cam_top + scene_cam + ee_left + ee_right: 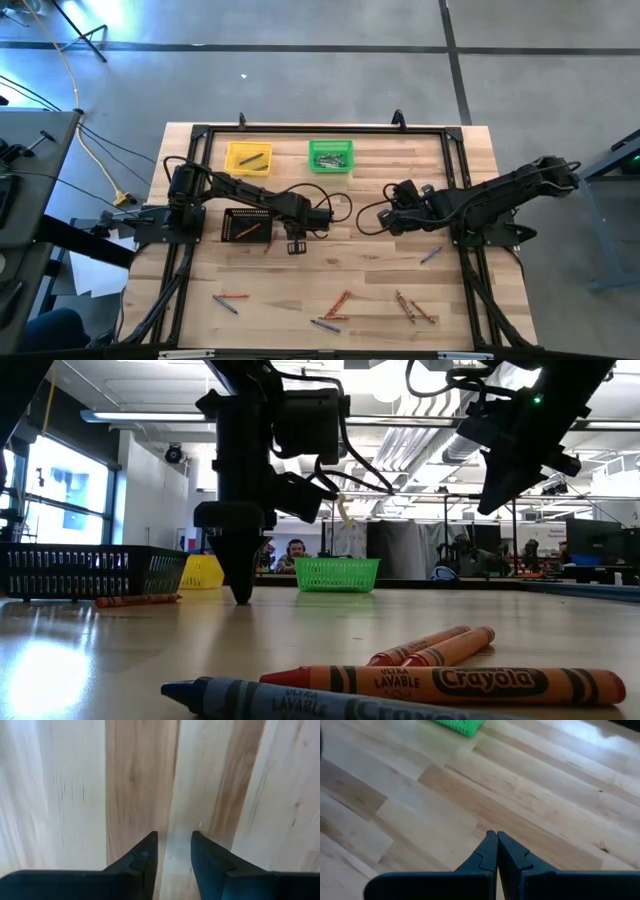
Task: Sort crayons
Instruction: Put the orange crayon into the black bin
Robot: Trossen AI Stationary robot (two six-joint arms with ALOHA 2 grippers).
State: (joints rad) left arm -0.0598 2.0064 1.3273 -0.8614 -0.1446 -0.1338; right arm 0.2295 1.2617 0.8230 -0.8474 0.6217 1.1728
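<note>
L gripper [174, 842] tips down on bare table [60, 795], fingers slightly apart, nothing between; black bin [246, 226] just beside. R gripper [497, 840] pressed together, hovering, green bin [457, 726] ahead.

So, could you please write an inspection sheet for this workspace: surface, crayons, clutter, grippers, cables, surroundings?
Surface: wooden table, black frame around it.
Job's things: loose crayons along the near edge; one beside the black bin; some inside the yellow bin and black bin.
Clutter: small silvery metal pieces in the green bin.
Grippers: left gripper open, empty, pointing down close to bare wood beside the black bin; right gripper shut, empty, raised over mid-table.
Cables: yellow cable on the floor at left.
Surroundings: a seated person far behind.
</note>
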